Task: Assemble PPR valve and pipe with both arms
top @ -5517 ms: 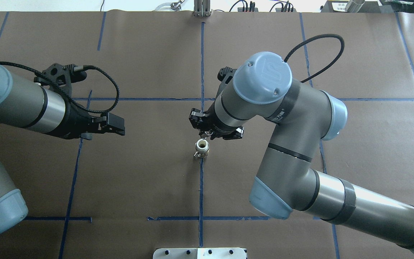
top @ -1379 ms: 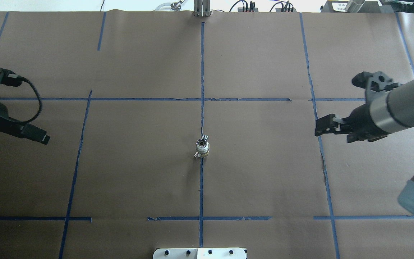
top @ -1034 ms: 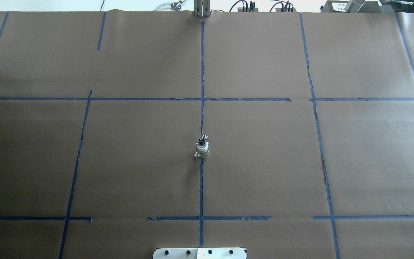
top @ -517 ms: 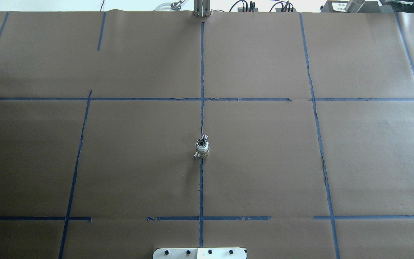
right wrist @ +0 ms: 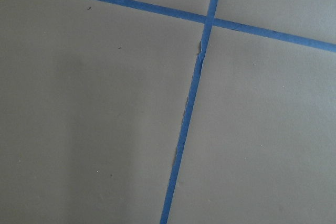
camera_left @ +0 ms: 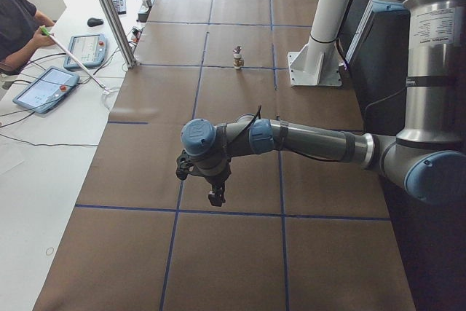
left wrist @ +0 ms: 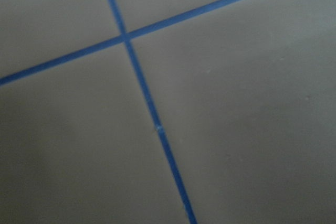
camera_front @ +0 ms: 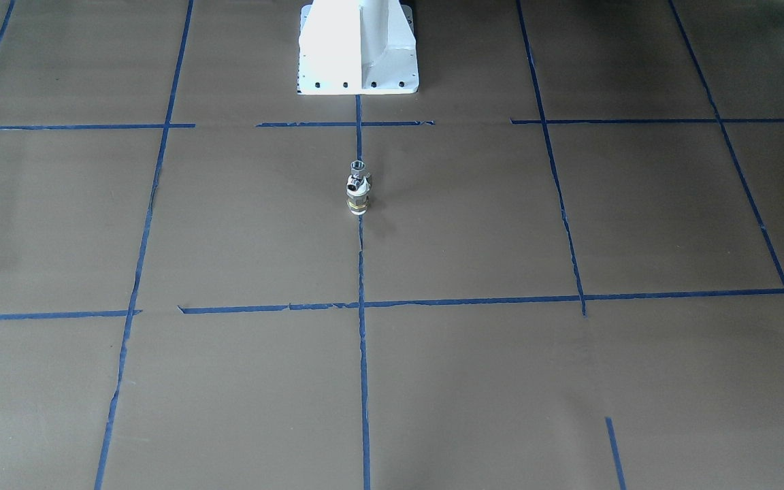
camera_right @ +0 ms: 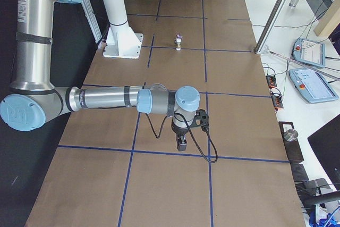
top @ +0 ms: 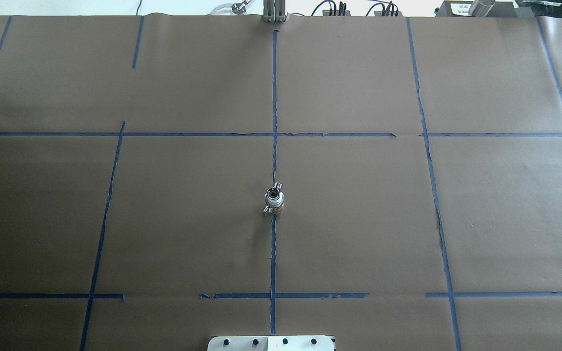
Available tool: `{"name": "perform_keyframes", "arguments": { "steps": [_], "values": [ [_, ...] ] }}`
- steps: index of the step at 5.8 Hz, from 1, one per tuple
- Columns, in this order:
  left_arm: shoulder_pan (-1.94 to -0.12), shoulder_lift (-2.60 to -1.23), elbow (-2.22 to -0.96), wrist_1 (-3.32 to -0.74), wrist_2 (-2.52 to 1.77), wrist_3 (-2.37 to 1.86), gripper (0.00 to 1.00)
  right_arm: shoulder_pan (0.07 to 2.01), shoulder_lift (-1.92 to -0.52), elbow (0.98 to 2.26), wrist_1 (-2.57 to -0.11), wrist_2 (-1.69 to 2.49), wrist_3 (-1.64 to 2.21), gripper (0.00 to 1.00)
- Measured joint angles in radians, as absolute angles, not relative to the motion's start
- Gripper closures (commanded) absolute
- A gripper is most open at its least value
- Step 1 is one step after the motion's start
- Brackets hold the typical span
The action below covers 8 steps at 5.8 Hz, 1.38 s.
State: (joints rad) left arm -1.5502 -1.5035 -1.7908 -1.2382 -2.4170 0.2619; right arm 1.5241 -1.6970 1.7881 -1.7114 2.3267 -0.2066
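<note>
Since the front view shows the pipe [camera_front: 358,170] standing on the PPR valve [camera_front: 357,202] on the centre tape line [camera_front: 362,272], I judge assembly done. Overhead, that stack stands alone, with no arms in view. In the side views, the left gripper [camera_left: 216,196] and right gripper [camera_right: 181,144] hang well apart from it; whether their fingers are parted I cannot tell. The wrist views show only blue tape [left wrist: 149,103]. Next, I'd check the seating.

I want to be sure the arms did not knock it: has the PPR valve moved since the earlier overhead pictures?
No. The PPR valve stands at the same spot on the centre blue tape line, with the pipe now on top.
</note>
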Motion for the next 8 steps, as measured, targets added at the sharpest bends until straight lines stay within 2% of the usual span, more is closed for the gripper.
{"name": "perform_keyframes", "arguments": {
  "steps": [8],
  "values": [
    [-1.551, -1.508, -1.861, -1.245, -2.417, 0.232, 0.00, 1.521, -1.709, 1.753, -1.709, 2.351, -0.209, 0.00]
  ]
}}
